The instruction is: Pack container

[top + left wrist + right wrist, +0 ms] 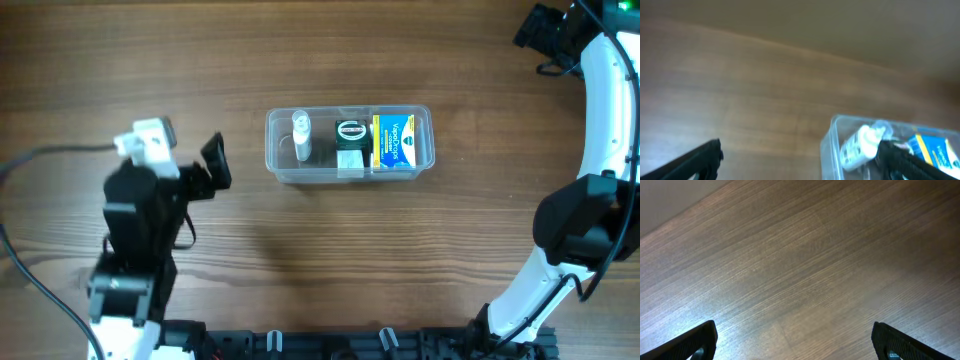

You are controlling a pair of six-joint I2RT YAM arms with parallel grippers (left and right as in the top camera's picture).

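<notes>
At mid-table, container [272, 150]: long axis runs side to side in the overhead view, open top facing up. It is near the left arm and well apart from the right.
Contents: small white bottle [301, 138] with a clear cap at the left end; black round item [350, 130] and white box [350, 163] in the middle; yellow-and-blue box [395, 143] at the right end.
Left gripper [797, 152]: jaws spread wide, empty, touching nothing, with the container's left end just ahead.
Right gripper [794, 332]: jaws spread wide, empty, above the bare table [805, 255].
</notes>
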